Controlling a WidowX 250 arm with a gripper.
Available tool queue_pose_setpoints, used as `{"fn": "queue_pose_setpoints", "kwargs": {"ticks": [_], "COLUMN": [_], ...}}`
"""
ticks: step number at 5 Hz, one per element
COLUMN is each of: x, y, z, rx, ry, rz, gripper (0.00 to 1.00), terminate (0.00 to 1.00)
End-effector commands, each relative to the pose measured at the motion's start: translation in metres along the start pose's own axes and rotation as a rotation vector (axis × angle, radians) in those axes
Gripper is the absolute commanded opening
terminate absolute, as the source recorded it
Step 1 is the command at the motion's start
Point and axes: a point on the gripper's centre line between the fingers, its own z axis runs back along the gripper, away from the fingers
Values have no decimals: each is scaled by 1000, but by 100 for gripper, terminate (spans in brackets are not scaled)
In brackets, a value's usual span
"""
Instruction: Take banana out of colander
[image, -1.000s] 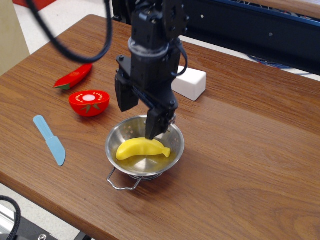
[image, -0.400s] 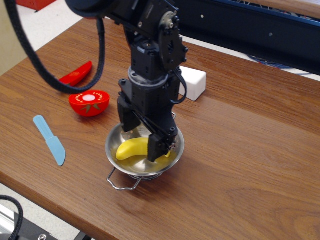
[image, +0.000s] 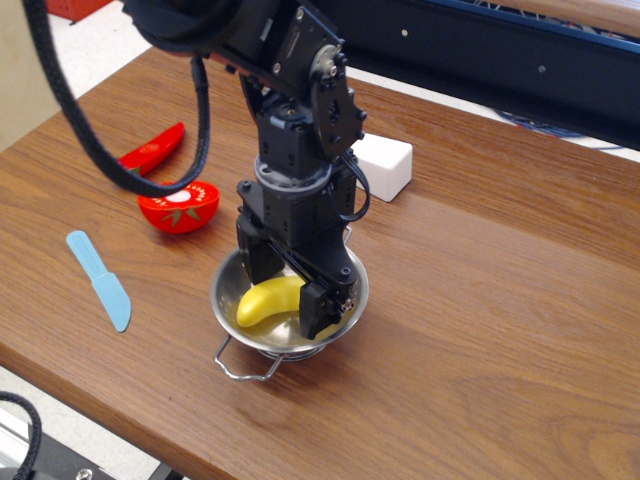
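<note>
The black gripper (image: 290, 290) is reaching down inside the steel colander (image: 226, 283), its two fingers spread apart and straddling the yellow toy banana (image: 262, 299), which is lying across the bottom of the bowl with its left end showing and its right end hidden behind the near finger (image: 322, 303). The jaws are standing open around the fruit, not yet pressing on it as far as this view shows. The main risk is that the smooth, curved plastic is likely to squirt sideways if the fingers are closing off its middle, or to roll against the sloping wall. The near finger is sitting very close to the colander's right rim, so closing or lifting carelessly may be catching the metal and dragging or tipping the light bowl, whose wire loop handle (image: 246, 364) is pointing toward the table's front edge. Around the bowl, a halved toy tomato (image: 178, 205) and a red chili pepper (image: 152, 150) are lying to the left, a blue toy knife (image: 100, 279) is resting near the front left, and a white block (image: 384, 166) is sitting behind; none is blocking an upward lift, though the tomato is near any leftward set-down path.
</note>
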Motion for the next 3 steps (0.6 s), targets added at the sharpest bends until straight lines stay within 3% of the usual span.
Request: {"fn": "queue_pose_setpoints", "kwargs": {"ticks": [1, 2, 3], "x": [10, 10, 12], "y": [6, 7, 8], "z": [-3, -5, 1], "rx": [6, 1, -4], "ry": [-17, -8, -16], "rz": [17, 14, 12], "gripper": [100, 0, 0], "terminate": [0, 0, 0]}}
